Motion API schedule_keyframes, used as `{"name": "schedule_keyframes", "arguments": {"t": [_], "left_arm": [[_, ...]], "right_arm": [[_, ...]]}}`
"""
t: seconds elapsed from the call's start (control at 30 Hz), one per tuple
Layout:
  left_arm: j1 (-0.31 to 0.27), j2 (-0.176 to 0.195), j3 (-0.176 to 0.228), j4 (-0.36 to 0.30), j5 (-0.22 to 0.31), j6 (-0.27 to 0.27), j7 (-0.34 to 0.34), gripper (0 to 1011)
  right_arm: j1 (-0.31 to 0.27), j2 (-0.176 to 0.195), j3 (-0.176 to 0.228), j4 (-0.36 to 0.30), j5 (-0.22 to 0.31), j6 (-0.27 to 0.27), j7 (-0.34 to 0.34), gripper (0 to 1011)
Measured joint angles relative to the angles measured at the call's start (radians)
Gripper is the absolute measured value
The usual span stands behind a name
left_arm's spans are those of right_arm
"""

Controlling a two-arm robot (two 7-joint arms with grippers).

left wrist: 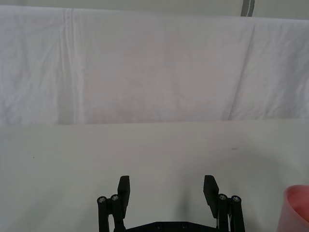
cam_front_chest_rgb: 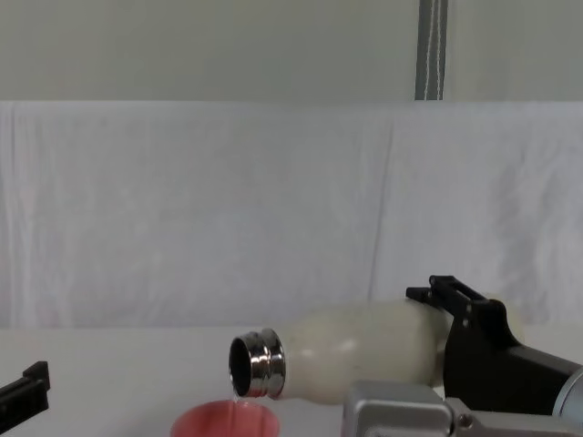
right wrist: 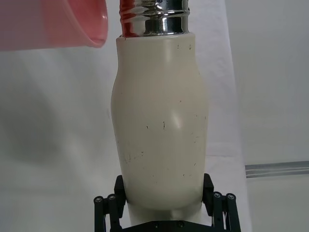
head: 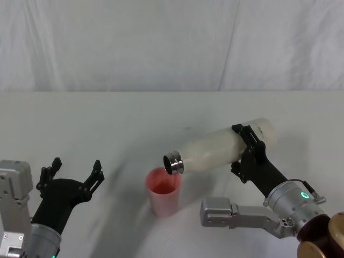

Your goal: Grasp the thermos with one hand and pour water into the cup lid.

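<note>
One right gripper (head: 248, 148) clamps our thermos (head: 220, 149) near its base; smooth, rigid, probably heavy, tipped over the cup lid (head: 164, 191). Left gripper (head: 72, 173) idles wide.

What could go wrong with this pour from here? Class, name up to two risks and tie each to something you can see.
1. The thermos lies almost level with its steel neck over the right-hand rim of the cup lid, not its centre, so water may miss.
2. The right gripper clamps the thermos near its base, far from the neck, so small wrist wobbles could swing the mouth.
The open left gripper hovers apart, not steadying the light cup.
</note>
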Motion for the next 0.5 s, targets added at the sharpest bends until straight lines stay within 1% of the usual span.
{"name": "schedule_keyframes", "arguments": {"t": [0.5], "left_arm": [[0.000,0.000,0.000,0.000,0.000,0.000,0.000,1001]], "right_arm": [[-0.011,-0.003,0.004,0.002,0.031,-0.009,0.019,950]]}}
